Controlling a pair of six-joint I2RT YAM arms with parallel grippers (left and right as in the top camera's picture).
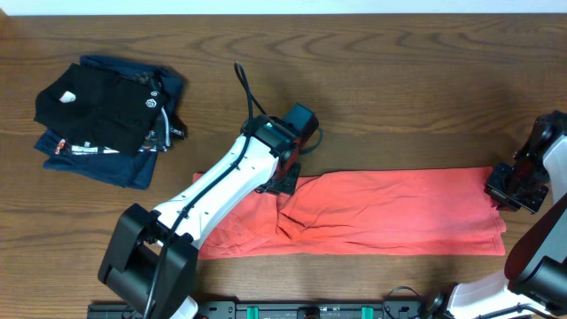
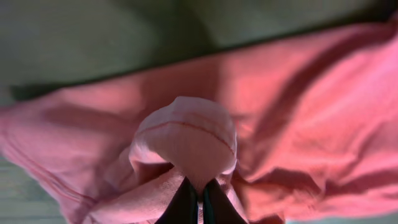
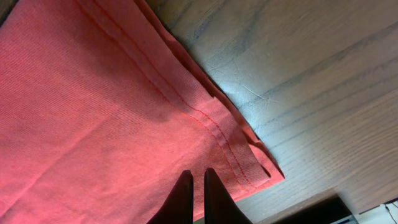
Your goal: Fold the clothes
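the coral t-shirt (image 1: 390,213) lies stretched in a long band across the table (image 1: 399,71). the left gripper (image 2: 200,186) is clamped tight on a bunched fold of it. the right gripper (image 3: 198,177), jaws almost together, hovers over the cloth beside its right hem corner.

the coral-red t-shirt (image 1: 399,213) lies on the wooden table (image 1: 381,80) as a long band running left to right, its right half mostly flat and ending in a straight double-stitched hem (image 3: 211,127) with layered edges at the corner. near its upper edge, left of the middle, the soft cloth is gathered up into a rounded hump, with creases spreading from it down across the fabric.
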